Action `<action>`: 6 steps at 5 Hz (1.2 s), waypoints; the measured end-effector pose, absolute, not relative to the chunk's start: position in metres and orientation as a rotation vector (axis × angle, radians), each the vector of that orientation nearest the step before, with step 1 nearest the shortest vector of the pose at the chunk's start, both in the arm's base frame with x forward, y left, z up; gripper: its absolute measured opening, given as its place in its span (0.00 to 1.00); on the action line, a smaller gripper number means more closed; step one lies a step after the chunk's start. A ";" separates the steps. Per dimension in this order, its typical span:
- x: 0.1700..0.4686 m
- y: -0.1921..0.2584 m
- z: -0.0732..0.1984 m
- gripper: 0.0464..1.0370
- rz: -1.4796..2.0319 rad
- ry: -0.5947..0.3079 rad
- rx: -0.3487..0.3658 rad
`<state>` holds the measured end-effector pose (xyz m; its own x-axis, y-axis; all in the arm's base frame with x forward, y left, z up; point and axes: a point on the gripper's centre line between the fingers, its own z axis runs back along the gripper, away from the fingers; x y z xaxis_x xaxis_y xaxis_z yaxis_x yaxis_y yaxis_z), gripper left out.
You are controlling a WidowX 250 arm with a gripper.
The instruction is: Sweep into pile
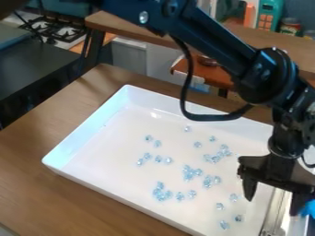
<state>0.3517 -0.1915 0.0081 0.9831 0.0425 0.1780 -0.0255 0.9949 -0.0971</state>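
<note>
From where I'm standing, the white tray sits askew on a brown wood-grained table, its raised walls slanting down to a broad, pale floor. Over that floor lie the little pale-blue, glassy bits, not in one pile but in small clumps around the middle and toward the near wall, with single ones strayed between and a few nearer the gripper. The black gripper hangs at the right, over that side of the tray, its two fingers spread well apart. A silvery metal strip shows at the gap between them; whether it touches either finger I can't tell. Beside the far finger, at the edge of view, is a bright blue thing, too cut off to name. The arm slants in from the top, and a black cable droops from it in a loop over the tray. Behind, there's a stove top with black grates at the upper left, a dark counter in front of it, and a long wooden counter across the back. A reddish-brown surface stands lower down, and a teal box-like thing is beside an orange one, near a jar.
</note>
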 end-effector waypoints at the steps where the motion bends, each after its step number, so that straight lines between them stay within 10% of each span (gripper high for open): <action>1: 0.356 -0.194 0.005 0.96 0.041 -0.180 -0.093; 2: 0.354 -0.198 -0.009 0.93 0.031 -0.167 -0.066; 4: 0.352 -0.203 -0.017 0.36 0.008 -0.176 -0.055; 6: 0.343 -0.190 -0.018 0.34 -0.001 -0.167 -0.070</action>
